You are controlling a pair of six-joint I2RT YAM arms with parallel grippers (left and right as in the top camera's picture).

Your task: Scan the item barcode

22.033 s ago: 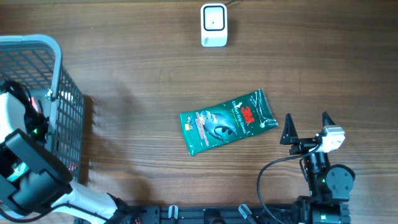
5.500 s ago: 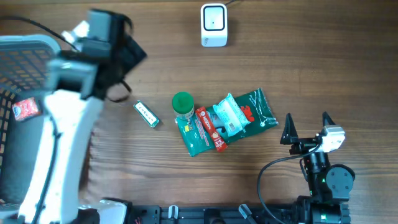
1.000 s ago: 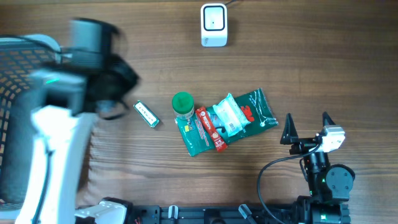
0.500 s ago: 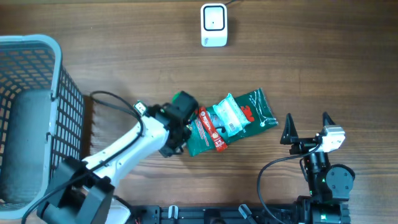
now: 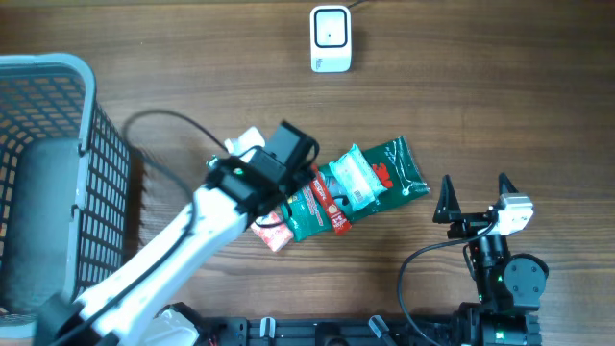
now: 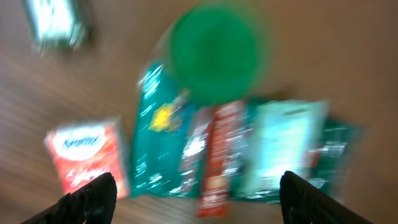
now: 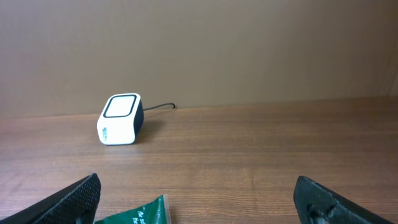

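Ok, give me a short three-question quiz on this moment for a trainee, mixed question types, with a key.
1. True or false: the right hand is gripping the green pouch.
2. Where does the scanner stand? A) on bare wood, apart from the other items; B) on top of the green pouch; C) against the right hand.
3. Fill in: in the left wrist view, the small red packet lies to the ___ of the green pouch.

Key: 1 false, since it is open and apart from the pouch; 2 A; 3 left.
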